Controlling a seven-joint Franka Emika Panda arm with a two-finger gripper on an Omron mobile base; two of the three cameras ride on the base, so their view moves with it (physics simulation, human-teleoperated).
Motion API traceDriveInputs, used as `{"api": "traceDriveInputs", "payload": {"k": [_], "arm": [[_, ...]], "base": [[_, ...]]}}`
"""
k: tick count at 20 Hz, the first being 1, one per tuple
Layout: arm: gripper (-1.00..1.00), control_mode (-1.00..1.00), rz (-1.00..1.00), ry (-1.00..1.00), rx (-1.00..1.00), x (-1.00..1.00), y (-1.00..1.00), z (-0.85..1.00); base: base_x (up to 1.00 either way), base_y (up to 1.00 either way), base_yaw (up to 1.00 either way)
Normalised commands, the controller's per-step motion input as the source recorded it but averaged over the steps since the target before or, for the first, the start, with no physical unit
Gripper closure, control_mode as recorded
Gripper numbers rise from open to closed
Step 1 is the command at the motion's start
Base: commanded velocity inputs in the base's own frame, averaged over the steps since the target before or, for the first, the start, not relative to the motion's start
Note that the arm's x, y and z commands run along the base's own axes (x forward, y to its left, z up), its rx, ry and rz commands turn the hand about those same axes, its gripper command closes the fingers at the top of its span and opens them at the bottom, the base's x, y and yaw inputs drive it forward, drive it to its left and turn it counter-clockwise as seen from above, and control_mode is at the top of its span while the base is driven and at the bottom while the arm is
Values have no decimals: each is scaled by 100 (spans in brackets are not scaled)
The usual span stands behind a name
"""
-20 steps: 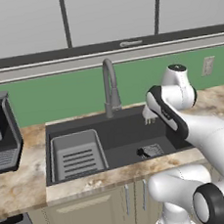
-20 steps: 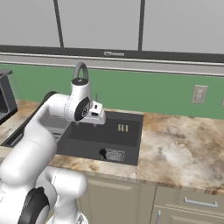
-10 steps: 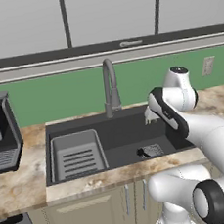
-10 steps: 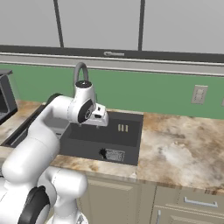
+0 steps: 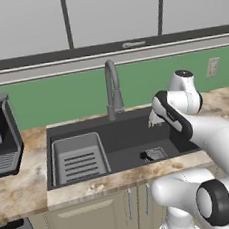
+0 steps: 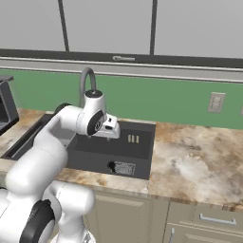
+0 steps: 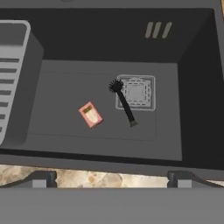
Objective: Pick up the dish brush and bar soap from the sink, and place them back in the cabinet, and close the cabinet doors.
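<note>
Nothing of the task is judged to be done yet: the small all-black dish brush with its tufted head (image 7: 122,103) lies on the floor of the wide dark-grey rectangular sink (image 7: 65,52), its head at the corner of the square drain grate (image 7: 136,92), and the small pinkish-orange bar soap (image 7: 90,114) lies near it, apart from it. The two-finger gripper (image 7: 111,178) is held above the basin with its jaws spread wide and nothing between them. Both pick-ups, both placements in the cabinet and the closing of its doors are left.

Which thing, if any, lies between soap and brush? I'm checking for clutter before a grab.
Nothing: in the hand view only bare dark sink floor separates the soap from the brush, which lies partly over the drain grate.
</note>
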Motion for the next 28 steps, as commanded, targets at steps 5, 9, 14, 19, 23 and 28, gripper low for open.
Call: {"api": "traceDriveInputs", "payload": {"k": [5, 9, 14, 19, 23, 28], "arm": [[-100, -100, 0, 0, 0, 12, -8, -9], [-100, -100, 0, 0, 0, 14, -7, -12], [-100, -100, 0, 0, 0, 16, -1, -11], [-100, -100, 0, 0, 0, 10, -1, -16], [-100, -100, 0, 0, 0, 9, 0, -12], [-100, -100, 0, 0, 0, 9, 0, -8]], "base": [[0, 0, 0], [0, 0, 0], [0, 0, 0], [0, 0, 0], [0, 0, 0], [0, 0, 0]]}}
